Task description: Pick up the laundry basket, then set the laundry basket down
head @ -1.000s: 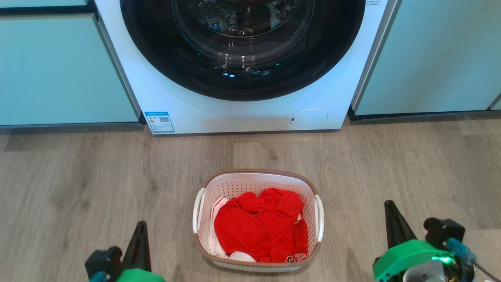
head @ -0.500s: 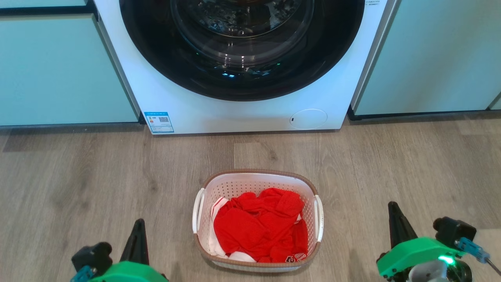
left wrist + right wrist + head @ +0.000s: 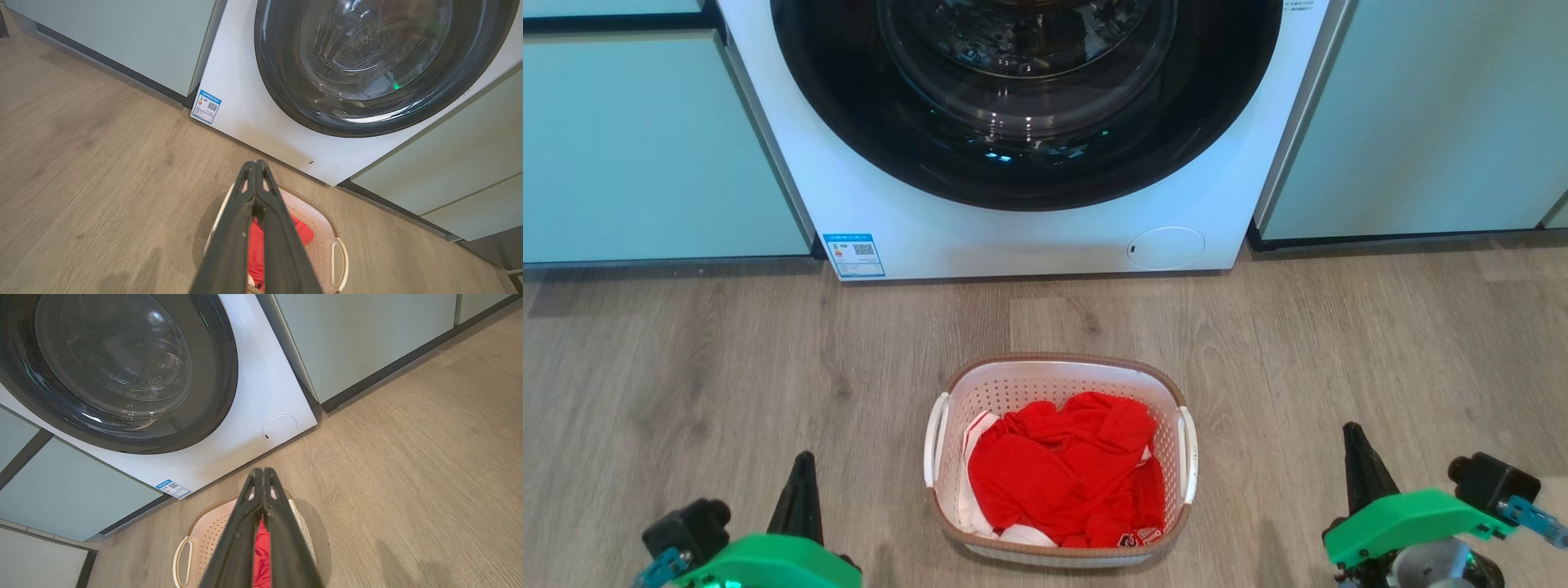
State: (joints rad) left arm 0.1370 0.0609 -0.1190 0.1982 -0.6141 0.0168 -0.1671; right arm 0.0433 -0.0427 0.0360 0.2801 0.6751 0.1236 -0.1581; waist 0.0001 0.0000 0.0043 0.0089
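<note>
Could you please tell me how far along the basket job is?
Done: nothing I can confirm; the laundry basket stands on the floor before the washing machine. In hand: nothing; the left gripper and right gripper are shut, apart from it on either side. Left: lift and set-down, unless already finished; I cannot tell.

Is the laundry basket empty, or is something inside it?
Not empty: the laundry basket holds crumpled red and white clothing over most of its bottom.

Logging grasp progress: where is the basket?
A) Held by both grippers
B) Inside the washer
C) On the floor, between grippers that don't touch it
C: the basket sits on the floor, with the left gripper and right gripper shut and clear of it.
</note>
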